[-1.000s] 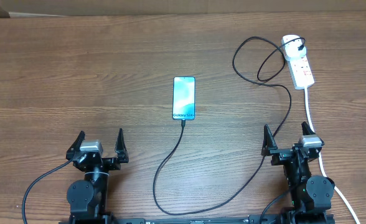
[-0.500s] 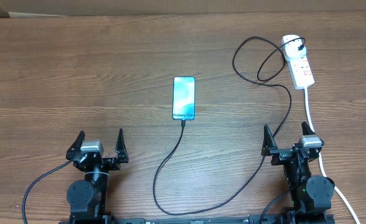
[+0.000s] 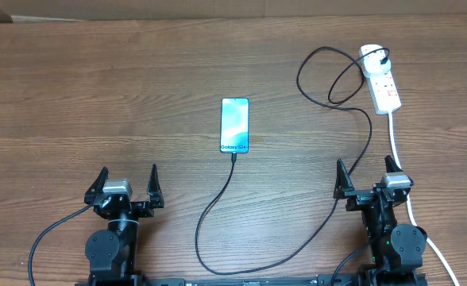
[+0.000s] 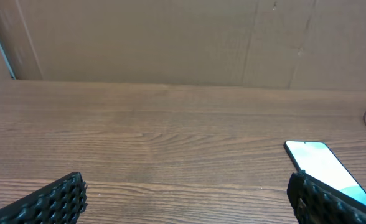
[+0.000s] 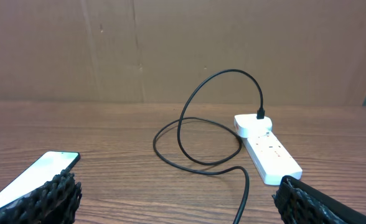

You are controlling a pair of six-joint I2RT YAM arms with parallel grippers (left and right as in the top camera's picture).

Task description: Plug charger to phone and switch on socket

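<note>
From overhead, the phone lies flat, screen up, near the middle of the table. The charger meets its near short edge, loops toward the robot, then runs up and right to the socket at the far right, where its plug sits in the far end. A white cord trails from the socket toward the right arm. The left gripper and right gripper rest near the table's near edge, both spread wide and empty.

The left wrist view shows the phone at the right, beside one finger.

The right wrist view shows the phone at the left and the socket at the right, with the charger coiled between them.
</note>
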